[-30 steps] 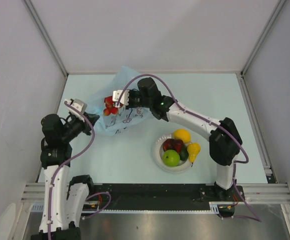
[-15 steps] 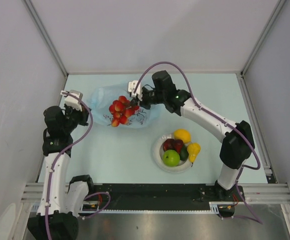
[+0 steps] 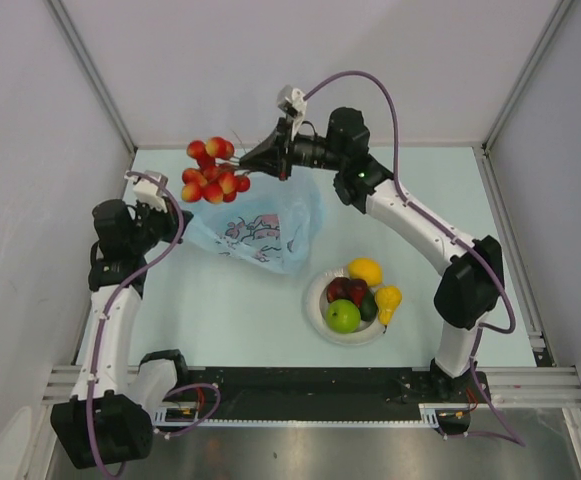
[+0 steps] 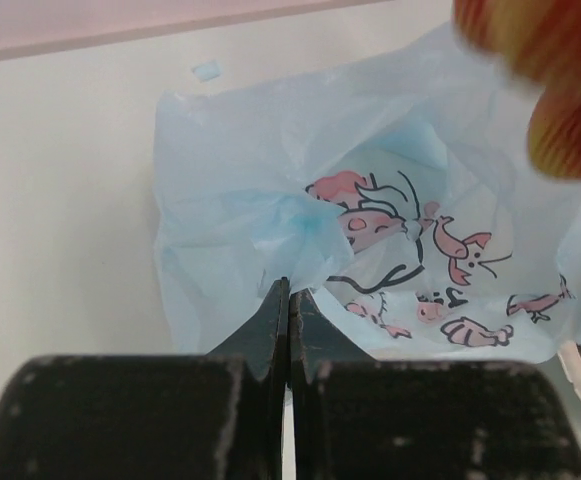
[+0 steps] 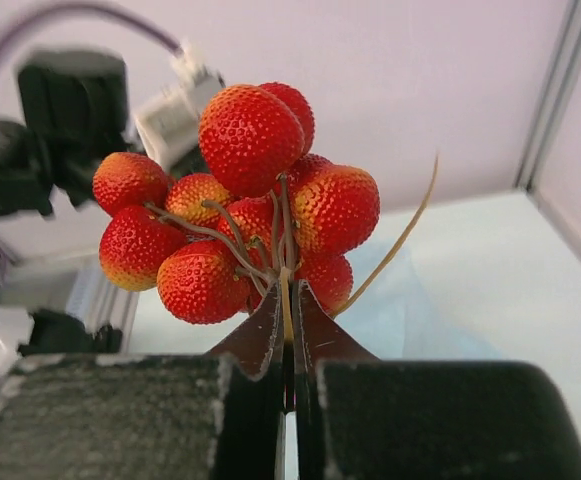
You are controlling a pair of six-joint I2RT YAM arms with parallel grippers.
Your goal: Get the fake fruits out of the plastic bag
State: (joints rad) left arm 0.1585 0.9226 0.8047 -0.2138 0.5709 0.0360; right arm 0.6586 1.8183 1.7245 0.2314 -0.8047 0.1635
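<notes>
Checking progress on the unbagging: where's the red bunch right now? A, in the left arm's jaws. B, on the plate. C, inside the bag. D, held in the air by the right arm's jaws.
D: the right jaws are shut on the stem of the bunch, holding it in the air outside the bag.
</notes>
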